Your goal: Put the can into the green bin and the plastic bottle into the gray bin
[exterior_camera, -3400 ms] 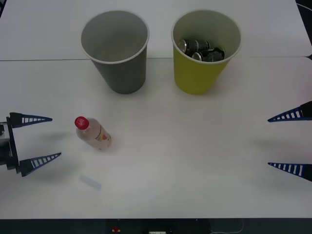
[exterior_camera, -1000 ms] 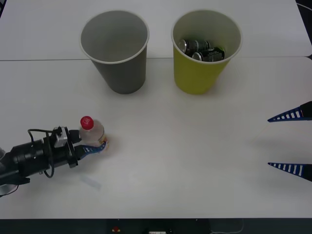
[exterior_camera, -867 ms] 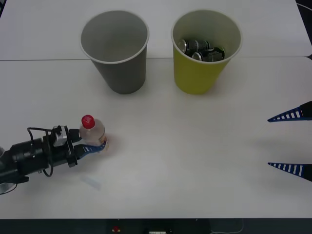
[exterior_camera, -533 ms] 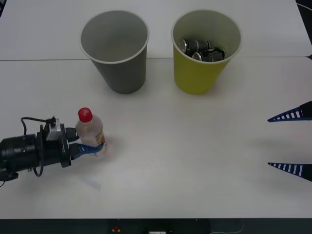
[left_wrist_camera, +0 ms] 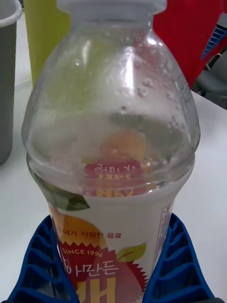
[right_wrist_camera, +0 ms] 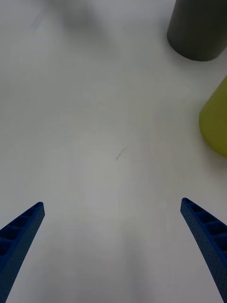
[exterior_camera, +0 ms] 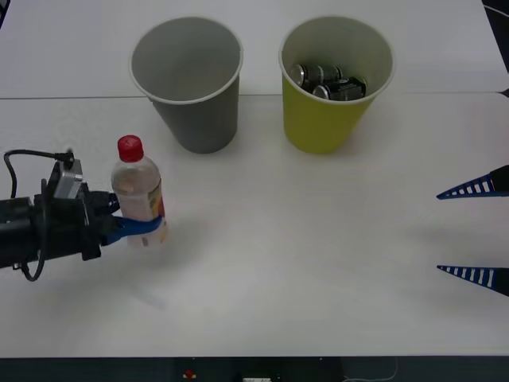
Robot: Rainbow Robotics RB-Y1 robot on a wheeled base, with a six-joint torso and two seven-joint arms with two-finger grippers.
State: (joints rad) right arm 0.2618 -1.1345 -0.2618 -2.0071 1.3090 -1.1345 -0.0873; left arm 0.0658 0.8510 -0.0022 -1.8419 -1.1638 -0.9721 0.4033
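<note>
The plastic bottle (exterior_camera: 137,191), clear with a red cap, stands upright and lifted off the white table (exterior_camera: 302,263) at the left. My left gripper (exterior_camera: 137,226) is shut on its lower body; the blue fingers (left_wrist_camera: 41,265) hug the labelled bottle (left_wrist_camera: 113,170) on both sides. The gray bin (exterior_camera: 189,83) stands at the back, beyond the bottle, with nothing visible inside. To its right the green bin (exterior_camera: 334,83) holds dark cans (exterior_camera: 328,81). My right gripper (exterior_camera: 475,231) hangs open at the right edge, fingers (right_wrist_camera: 21,234) wide apart over bare table.
A seam between two tabletops (exterior_camera: 71,97) runs across behind the bins. In the right wrist view the gray bin's base (right_wrist_camera: 198,31) and the green bin's side (right_wrist_camera: 216,123) lie ahead of the open fingers. A red panel (left_wrist_camera: 189,33) shows in the room behind the bottle.
My left gripper closed on the standing bottle and raised it, drawing back to the left. The right arm has not moved.
</note>
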